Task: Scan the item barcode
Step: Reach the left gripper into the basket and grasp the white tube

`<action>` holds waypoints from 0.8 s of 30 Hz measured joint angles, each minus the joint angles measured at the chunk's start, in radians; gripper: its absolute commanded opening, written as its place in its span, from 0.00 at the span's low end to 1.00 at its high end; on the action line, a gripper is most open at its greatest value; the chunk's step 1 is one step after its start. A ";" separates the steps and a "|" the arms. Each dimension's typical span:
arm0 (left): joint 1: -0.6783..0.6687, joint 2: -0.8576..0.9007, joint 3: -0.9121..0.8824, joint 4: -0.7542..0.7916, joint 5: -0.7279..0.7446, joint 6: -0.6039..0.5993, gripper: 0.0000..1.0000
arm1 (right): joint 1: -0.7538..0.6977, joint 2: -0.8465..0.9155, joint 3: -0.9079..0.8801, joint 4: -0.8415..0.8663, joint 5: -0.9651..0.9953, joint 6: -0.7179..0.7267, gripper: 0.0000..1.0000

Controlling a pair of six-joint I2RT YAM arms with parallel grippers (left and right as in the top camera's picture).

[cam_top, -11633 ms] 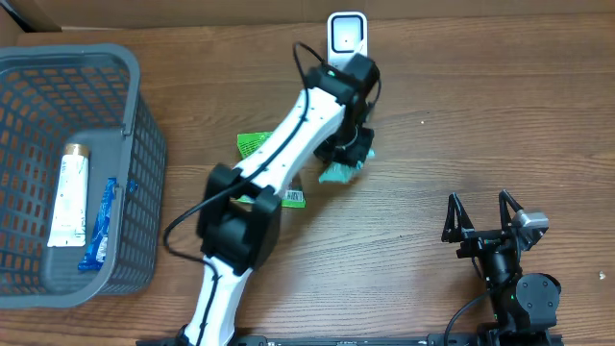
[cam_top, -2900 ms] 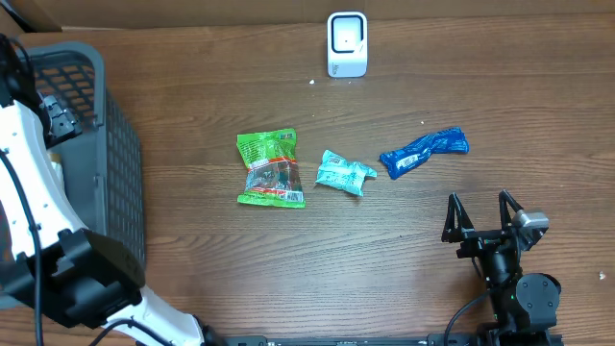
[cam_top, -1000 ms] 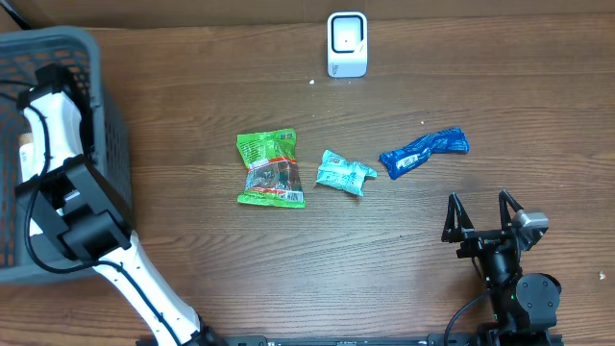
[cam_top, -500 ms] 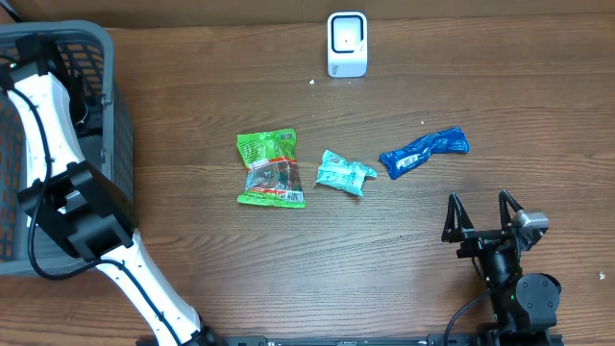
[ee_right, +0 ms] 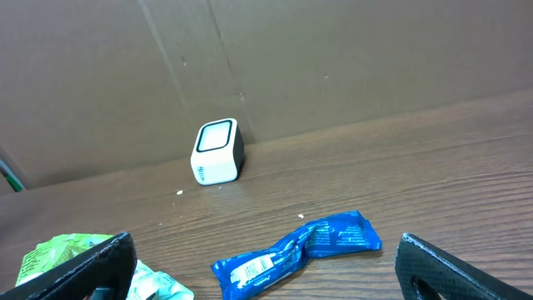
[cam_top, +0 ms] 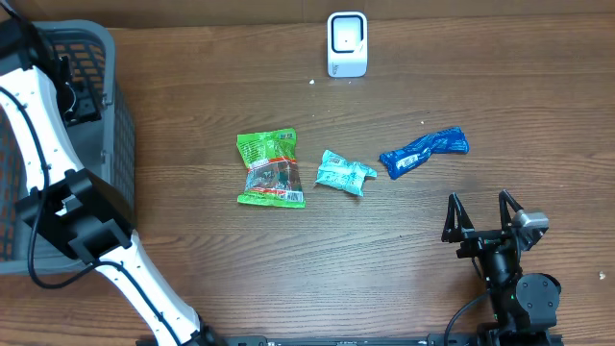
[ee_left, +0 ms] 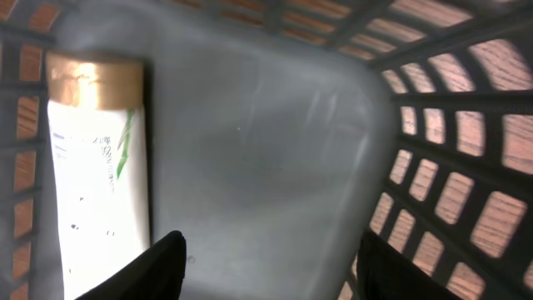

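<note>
Over the last second my left arm (cam_top: 38, 154) has swung toward the far end of the grey basket (cam_top: 120, 144), and the left jaws have spread. The wrist view shows both fingers (ee_left: 162, 267) apart with nothing between them, hanging over the bare basket floor just beside a white tube (ee_left: 96, 183) with a gold cap. I read that as a reach for the next item: the basket looks like the bin for goods still to be scanned, which would explain why the jaws stand open and empty there.

Three things lie on the surface (cam_top: 288, 279): a green packet (cam_top: 270, 169), a crumpled teal packet (cam_top: 344, 174) just beside it, and a blue packet (cam_top: 423, 151) farther right. All lie well short of the scanner (cam_top: 347, 43), which sits at the back edge with its window facing up, and the tube I pick next must be lifted out of the basket and carried across to it.

The right jaws are fully open and empty, parked near the front edge, clear of the packets.
</note>
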 measured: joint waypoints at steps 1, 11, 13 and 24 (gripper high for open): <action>0.005 -0.001 0.000 -0.008 0.003 0.000 0.54 | 0.000 0.000 0.000 0.001 0.000 0.000 1.00; 0.045 -0.080 0.000 -0.008 0.062 -0.003 0.68 | 0.000 0.000 0.000 0.000 0.000 0.000 1.00; 0.045 -0.115 0.000 -0.005 0.067 -0.001 0.68 | 0.000 0.000 0.000 0.000 0.000 0.000 1.00; 0.143 -0.185 0.009 -0.053 0.074 0.051 0.67 | 0.000 0.000 0.000 0.000 0.000 0.000 1.00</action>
